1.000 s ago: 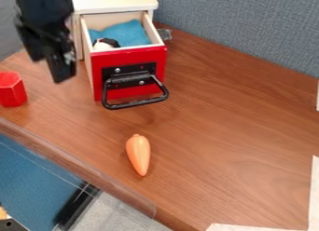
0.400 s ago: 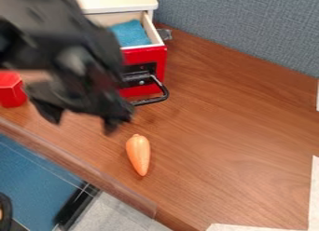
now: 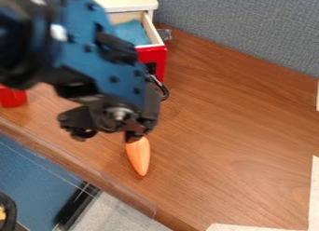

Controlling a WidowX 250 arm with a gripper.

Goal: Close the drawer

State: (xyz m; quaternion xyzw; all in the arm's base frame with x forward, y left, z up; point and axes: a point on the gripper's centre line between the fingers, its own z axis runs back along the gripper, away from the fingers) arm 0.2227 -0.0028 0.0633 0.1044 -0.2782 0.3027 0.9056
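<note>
We note that the gripper [image 3: 107, 136], fingers apart, has swung from beside the red drawer [image 3: 160, 62] toward its handle side. The drawer remains extended from the cabinet [image 3: 128, 1]; we judge this positioning preparatory to pushing.

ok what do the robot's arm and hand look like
The arm is black and bulky, with a broad, flat section that looks blue and has small dark round spots, plus a pale patch near its upper edge. The hand is black and angular, with a round greyish part between its two fingers.
</note>
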